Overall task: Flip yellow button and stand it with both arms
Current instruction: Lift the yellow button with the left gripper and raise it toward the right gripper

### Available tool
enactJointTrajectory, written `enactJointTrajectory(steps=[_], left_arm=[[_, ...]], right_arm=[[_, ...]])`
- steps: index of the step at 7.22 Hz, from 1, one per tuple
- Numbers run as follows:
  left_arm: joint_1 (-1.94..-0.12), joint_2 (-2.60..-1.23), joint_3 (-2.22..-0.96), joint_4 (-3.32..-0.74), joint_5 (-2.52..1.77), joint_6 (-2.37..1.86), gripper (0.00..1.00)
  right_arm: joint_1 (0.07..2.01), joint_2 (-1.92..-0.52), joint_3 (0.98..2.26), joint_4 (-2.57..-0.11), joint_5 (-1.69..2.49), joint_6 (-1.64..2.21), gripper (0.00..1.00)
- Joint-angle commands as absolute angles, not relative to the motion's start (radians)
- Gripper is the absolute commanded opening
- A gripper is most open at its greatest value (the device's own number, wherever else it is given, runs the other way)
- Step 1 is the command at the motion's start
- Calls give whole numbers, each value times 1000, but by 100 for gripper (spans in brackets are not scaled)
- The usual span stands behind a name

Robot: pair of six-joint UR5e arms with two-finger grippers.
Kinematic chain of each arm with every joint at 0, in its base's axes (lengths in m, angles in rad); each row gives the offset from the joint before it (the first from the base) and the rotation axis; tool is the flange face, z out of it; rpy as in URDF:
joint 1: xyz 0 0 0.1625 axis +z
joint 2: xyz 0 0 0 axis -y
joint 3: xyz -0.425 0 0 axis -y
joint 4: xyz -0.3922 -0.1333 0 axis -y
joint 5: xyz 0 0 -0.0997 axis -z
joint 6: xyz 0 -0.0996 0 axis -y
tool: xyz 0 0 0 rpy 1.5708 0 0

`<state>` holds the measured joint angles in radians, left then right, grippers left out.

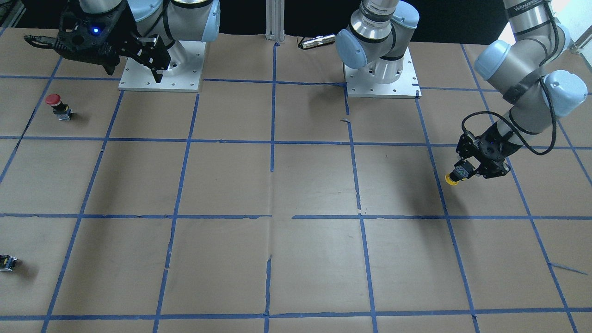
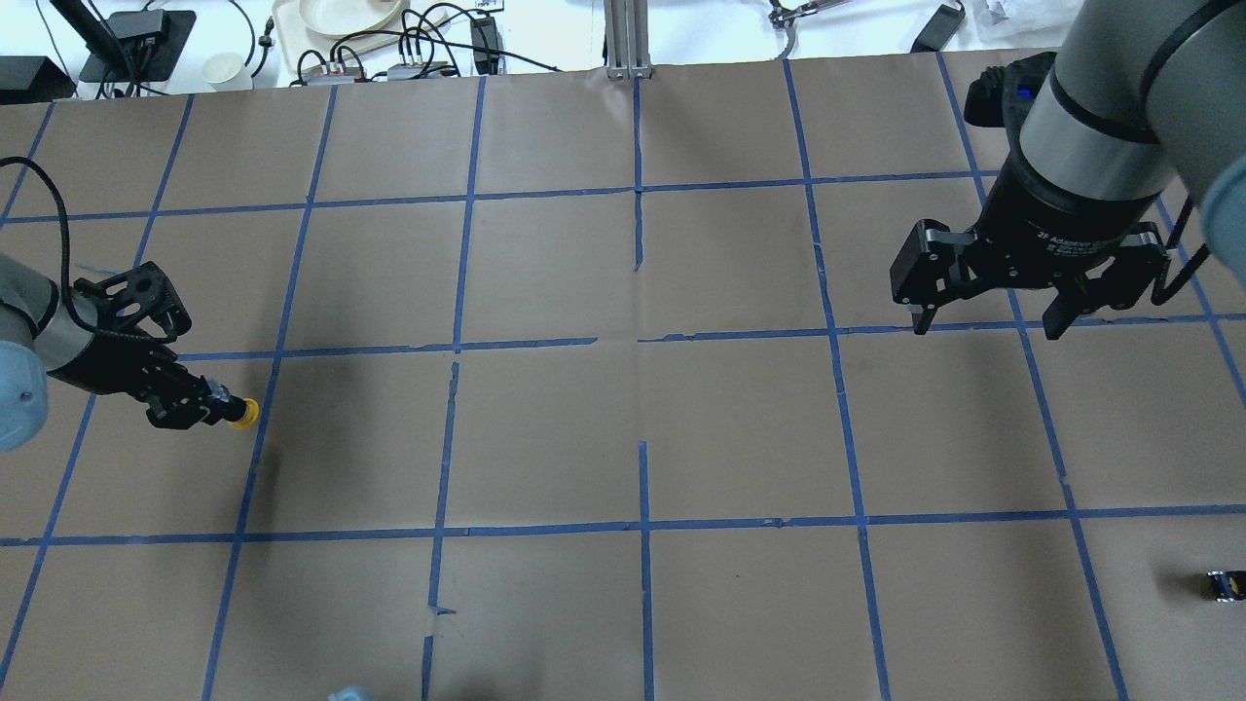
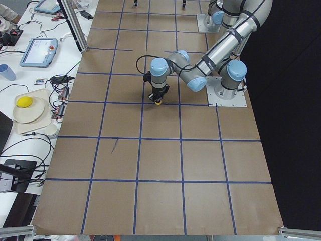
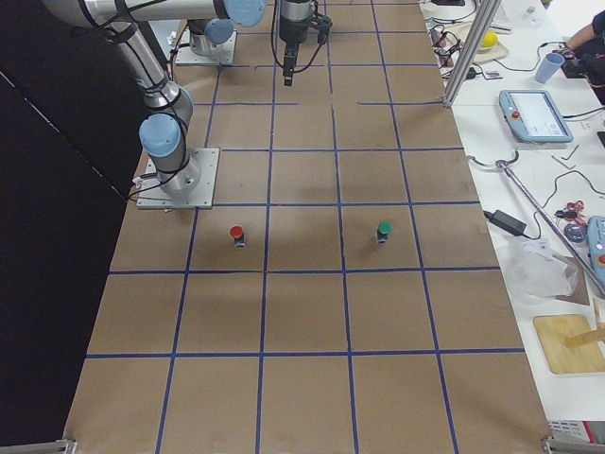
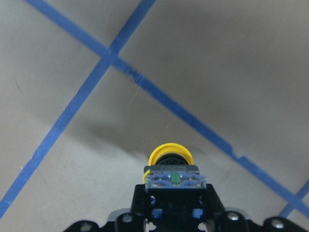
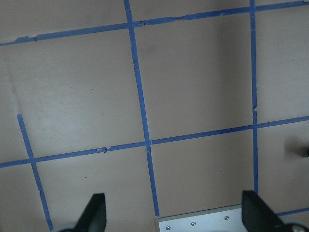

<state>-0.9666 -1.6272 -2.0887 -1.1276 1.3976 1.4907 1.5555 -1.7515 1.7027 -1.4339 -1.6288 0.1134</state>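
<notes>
Across the brown paper-covered table (image 1: pixel 296 185) taped in a blue grid, a tiny dark switch block (image 1: pixel 7 262) lies at the front-facing view's left edge. It is far left of the yellow button (image 1: pixel 455 176), a small push-button switch with a round yellow cap and boxy black-grey base. A red-capped push-button switch (image 1: pixel 55 104) stands upright, also far left of the yellow button but nearer the robot. The black two-finger right gripper (image 2: pixel 988 329) hangs well apart from the yellow button, jaws spread wide. At right, the black left gripper (image 1: pixel 464 170) pinches the yellow button by its base, cap tilted down toward the paper
</notes>
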Motion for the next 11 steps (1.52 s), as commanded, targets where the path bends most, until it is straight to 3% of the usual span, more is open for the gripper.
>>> enactJointTrajectory(steps=[1,5,8,11], left_arm=[[-982,-1563,-2091,-1408,1118,1448,20],[-1168,-1497,-2056,-2033,460,1405,19],[-1431,-1447,-1955,-2057,96,1124,19],[-1460,-1413,-1957,-2060,17,1018,19]], right_arm=[[1552,-1747,1703,-1440,-1625,112,100],[1522,-1651,1672,-1528,-1488,309,100],[1465,-1644,1664,-1579,-1155,580,100],[1466,-1666,1620,-1614,-945,851,100]])
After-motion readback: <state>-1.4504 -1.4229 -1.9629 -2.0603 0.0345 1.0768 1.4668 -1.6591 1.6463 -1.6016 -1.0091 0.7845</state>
